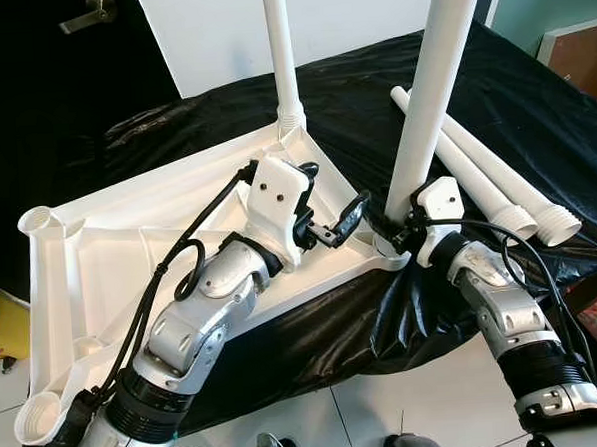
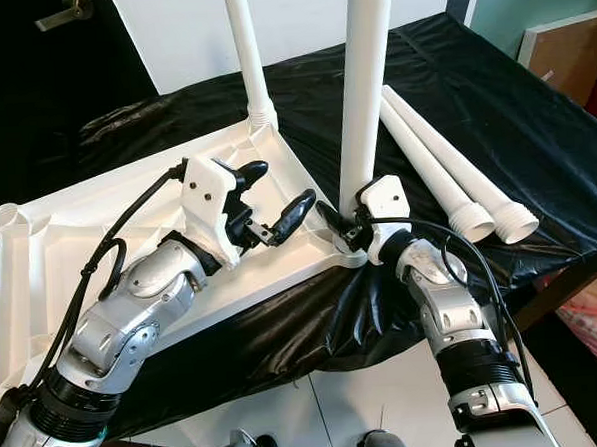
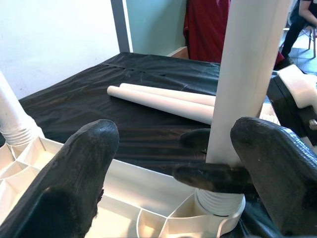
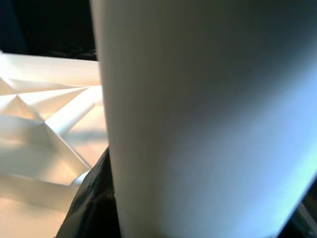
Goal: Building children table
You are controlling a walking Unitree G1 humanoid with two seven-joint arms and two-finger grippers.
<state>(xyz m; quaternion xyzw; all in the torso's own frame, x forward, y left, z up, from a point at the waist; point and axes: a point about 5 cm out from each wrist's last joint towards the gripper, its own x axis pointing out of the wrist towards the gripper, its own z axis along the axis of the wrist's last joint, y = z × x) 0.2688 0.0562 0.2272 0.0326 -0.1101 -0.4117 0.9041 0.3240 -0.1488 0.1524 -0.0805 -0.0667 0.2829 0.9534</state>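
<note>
On the black-covered work surface (image 1: 532,101), the white tabletop (image 1: 159,231) is lying upside down with its ribbed underside showing. One leg (image 1: 282,54) is already standing in the corner socket at about 12 o'clock from the left gripper. A second leg (image 1: 434,86) is standing upright in the corner socket (image 1: 390,251) nearest the robot's right side, its long axis running nearly vertical and leaning slightly away.

The right gripper (image 2: 341,224) is pinching this second leg low down, just above the threaded collar, with the leg crowding its wrist view (image 4: 208,119). The left gripper (image 1: 323,204) is hovering over the tabletop with its fingers (image 3: 84,163) spread wide and gripping nothing; the held leg is lying at roughly 3 o'clock from it, close by.

Judging from this, the coming move is turning on that vertical axis: the leg needs twisting about it to seat in the socket, and the right arm is the nearer one, already in contact.

Two spare legs (image 1: 496,178) are lying side by side at about 2 o'clock from the right gripper, well clear.
</note>
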